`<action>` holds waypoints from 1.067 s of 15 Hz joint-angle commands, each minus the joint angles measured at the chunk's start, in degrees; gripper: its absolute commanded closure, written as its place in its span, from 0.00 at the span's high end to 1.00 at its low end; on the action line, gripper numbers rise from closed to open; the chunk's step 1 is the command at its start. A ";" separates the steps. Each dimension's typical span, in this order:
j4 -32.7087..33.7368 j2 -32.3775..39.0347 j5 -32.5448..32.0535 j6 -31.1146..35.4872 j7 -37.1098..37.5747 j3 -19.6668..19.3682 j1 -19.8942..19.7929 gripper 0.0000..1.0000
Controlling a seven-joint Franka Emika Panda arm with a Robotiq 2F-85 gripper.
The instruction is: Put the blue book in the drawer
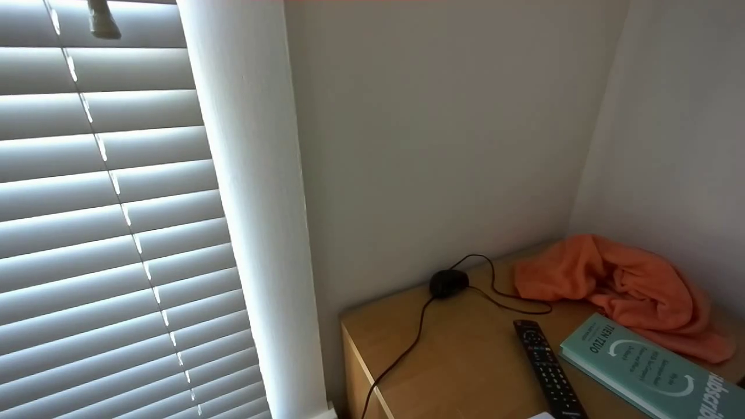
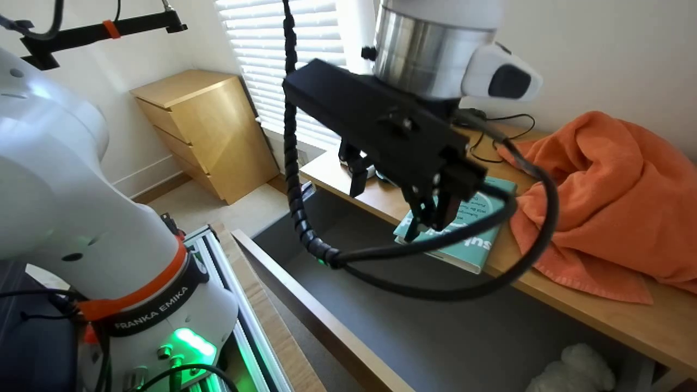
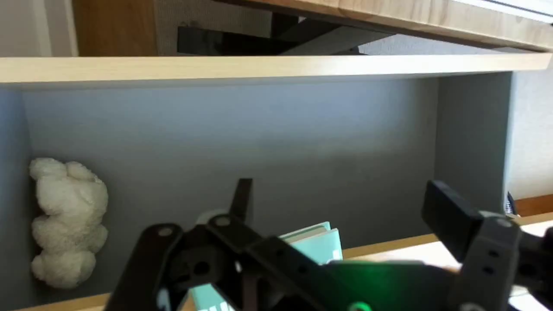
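Wrist view: my gripper (image 3: 339,198) along the bottom of the frame, fingers (image 3: 451,220) spread wide, grey floor of the drawer (image 3: 259,68) showing between them. Drawer stands open across mid-frame, white plush toy (image 3: 71,224) inside at the left. Blue book (image 1: 652,369), more teal on my screen, lies flat on the desk (image 1: 460,355), lower right of the frame in an exterior view; remote (image 1: 549,369) just left of it, orange cloth (image 1: 617,279) just above. In an exterior view, right of centre, I see the book's end (image 2: 474,253) jutting past the desk edge over the drawer, book partly hidden behind gripper and black cables (image 2: 381,253)
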 commanded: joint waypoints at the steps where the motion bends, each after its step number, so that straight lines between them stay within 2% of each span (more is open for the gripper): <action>1: -0.54 8.08 9.04 5.32 -6.70 -1.36 -1.28 1.00; 5: 0.09 15.48 18.23 8.79 -14.41 -1.53 -4.61 1.00; 8: 1.06 21.23 26.88 7.93 -23.40 -1.27 -8.17 1.00; 10: 1.87 24.54 30.32 7.53 -28.00 -0.45 -11.03 1.00; 13: 3.43 28.65 40.35 6.56 -36.67 1.03 -15.43 1.00; 14: 1.39 25.05 34.67 8.02 -31.48 1.70 -14.53 1.00; 16: 1.84 26.27 35.23 8.02 -32.55 2.35 -15.67 1.00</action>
